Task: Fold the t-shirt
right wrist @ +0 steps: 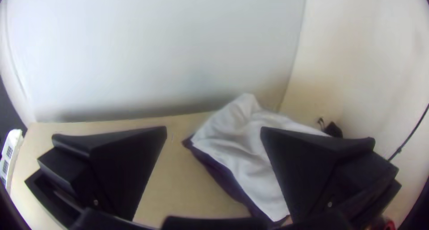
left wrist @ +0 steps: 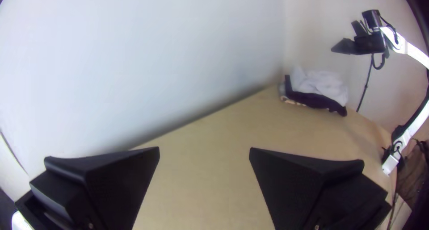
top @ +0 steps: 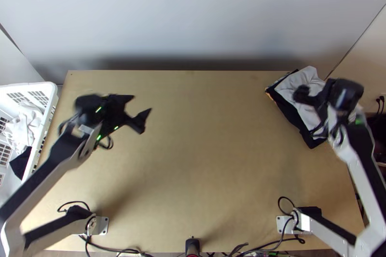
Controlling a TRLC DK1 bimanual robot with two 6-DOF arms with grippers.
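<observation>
In the top view my left gripper (top: 141, 108) is over the table's left part, its fingers spread apart with nothing between them; the left wrist view shows the same gripper (left wrist: 204, 154) open. My right gripper (top: 309, 94) is above the pile of cloth at the far right corner, and in the right wrist view this gripper (right wrist: 213, 134) has its fingers wide apart, holding nothing. A white-grey cloth (right wrist: 237, 136) lies wrinkled on top of dark cloth (right wrist: 219, 172) there. In the left wrist view the white cloth (left wrist: 319, 83) rests on the same dark layer.
A white basket (top: 46, 112) at the table's left edge holds a white cloth (top: 24, 124) and a black cloth (top: 20, 163). The wooden table (top: 202, 151) lies bare between the arms. Cables (top: 120, 250) run along its near edge.
</observation>
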